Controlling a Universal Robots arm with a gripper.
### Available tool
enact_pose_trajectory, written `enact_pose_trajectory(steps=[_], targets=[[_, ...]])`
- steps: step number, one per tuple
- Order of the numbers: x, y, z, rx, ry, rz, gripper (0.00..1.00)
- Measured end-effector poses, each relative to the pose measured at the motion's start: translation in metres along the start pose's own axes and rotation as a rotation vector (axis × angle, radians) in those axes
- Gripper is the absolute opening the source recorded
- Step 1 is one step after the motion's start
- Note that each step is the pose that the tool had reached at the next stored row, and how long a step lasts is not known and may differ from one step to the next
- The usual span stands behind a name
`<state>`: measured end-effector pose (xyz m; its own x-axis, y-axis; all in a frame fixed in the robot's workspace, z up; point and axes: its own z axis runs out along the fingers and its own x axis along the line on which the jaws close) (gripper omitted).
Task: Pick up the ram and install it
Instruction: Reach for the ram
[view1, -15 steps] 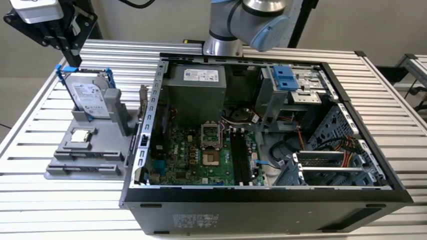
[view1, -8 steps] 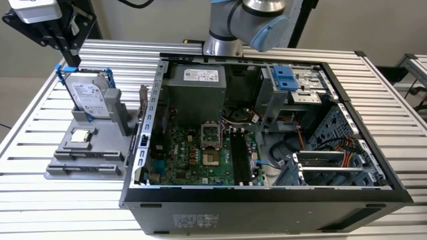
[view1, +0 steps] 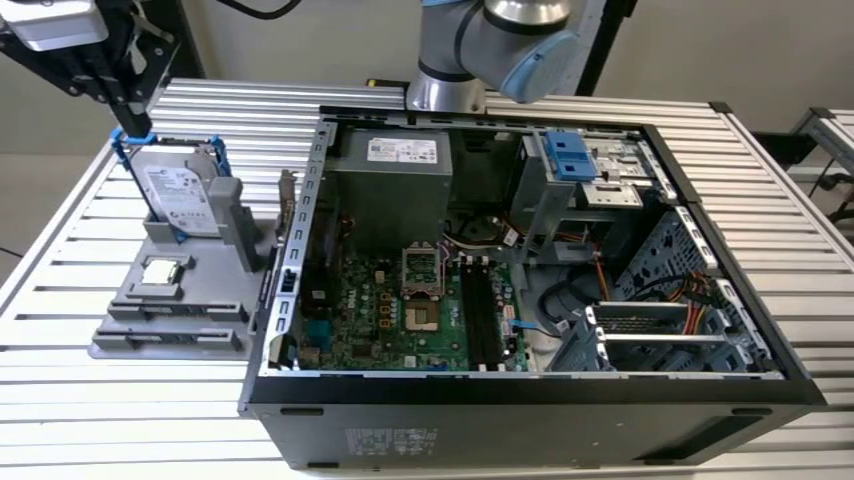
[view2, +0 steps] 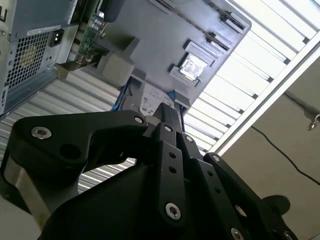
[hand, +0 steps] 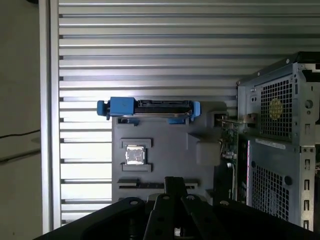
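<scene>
The ram (view1: 284, 215) stands on its long edge in the gray holder (view1: 174, 330), in the long low slots at the holder's front. An expansion card sits just beside the case wall and outside it. In the first wrist view it shows edge-on as a thin green strip (hand: 228, 142) between the holder and the perforated rear of the case. In the second wrist view its green board (view2: 90, 35) lies next to the case's vented back.

On the same holder, toward the exterior view's left, the hard drive (view1: 180, 195) in its blue frame stands upright. The small square silver processor (view1: 160, 270) lies flat in a recess in front of the drive.

The gripper (view1: 134, 128) hangs above the holder, its tip just over the top of the drive's blue frame and well apart from the ram. Its black fingers (hand: 175, 182) are drawn together with nothing between them, and they touch nothing.

Inside the case, the motherboard's long black memory slots (view1: 483, 310) run beside the processor socket. Holder and case both rest on a slatted metal table (view1: 134, 400).
</scene>
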<state>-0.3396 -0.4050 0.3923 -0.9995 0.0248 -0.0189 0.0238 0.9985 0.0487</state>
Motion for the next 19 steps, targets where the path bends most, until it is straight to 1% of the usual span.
enact_pose_trajectory(steps=[3, 14, 19], targets=[[0.0015, -0.0049, -0.0001, 0.0000, 0.0000, 0.000, 0.00], [0.0032, -0.0302, -0.0003, 0.0000, 0.0000, 0.000, 0.00], [0.0037, -0.0427, -0.0005, 0.0001, 0.0001, 0.000, 0.00]])
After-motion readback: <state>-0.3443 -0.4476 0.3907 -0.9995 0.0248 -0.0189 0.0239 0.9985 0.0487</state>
